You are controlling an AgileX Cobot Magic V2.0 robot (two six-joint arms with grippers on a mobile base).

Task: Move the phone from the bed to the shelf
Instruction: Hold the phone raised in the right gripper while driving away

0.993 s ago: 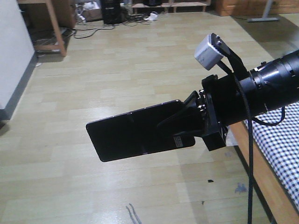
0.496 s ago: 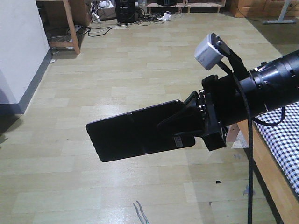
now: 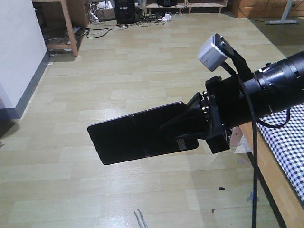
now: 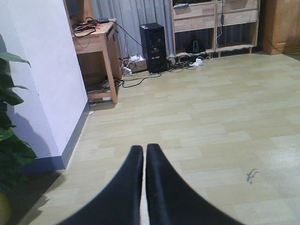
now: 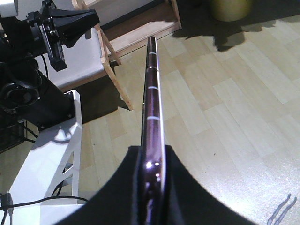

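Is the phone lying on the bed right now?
No, the right gripper holds the phone out in the air over the floor, beside the bed and not on it.

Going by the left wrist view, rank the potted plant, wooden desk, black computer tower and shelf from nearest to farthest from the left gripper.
From the left gripper:
1. Plant, at the left edge, close alongside.
2. Wooden desk, back left.
3. Black computer tower, centre back, past the desk.
4. Shelf, farthest back, to the right.
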